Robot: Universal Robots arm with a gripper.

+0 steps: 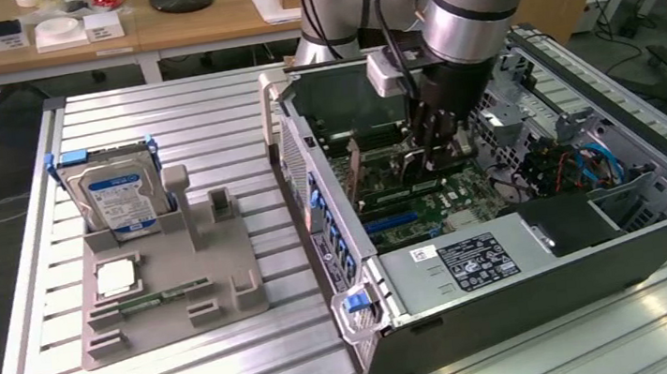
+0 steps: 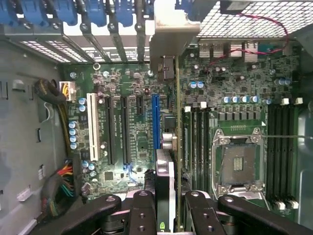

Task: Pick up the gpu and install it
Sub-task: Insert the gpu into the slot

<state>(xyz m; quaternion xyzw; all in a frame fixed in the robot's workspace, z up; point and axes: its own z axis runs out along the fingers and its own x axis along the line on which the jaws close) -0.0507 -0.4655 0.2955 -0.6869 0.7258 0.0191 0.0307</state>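
You have the pick-up done: the gpu [image 2: 165,169] is off the tabletop [image 1: 175,120] and inside the open computer case [image 1: 544,267], clamped between the fingers of the hand [image 1: 441,151], which is closed narrowly on the card's two faces. The grey fixture [image 1: 169,291] out on the tabletop carries the hard drive [image 1: 115,198] and a few smaller parts, with no dark card among them. What is left is the install itself. In the wrist view the card hangs over the motherboard [image 2: 139,147], just beside the blue slot [image 2: 155,122], and by my reading it is not pressed home (the contact between its lower edge and any slot is hidden, so treat that as a judgement). The gpu stands on edge, its thin side toward the wrist camera and its connector edge facing down at the board. Its long axis runs parallel to the blue slot, from the hand toward the slotted rear wall [image 2: 93,46], with the silver bracket [image 2: 168,34] at the end by that wall.
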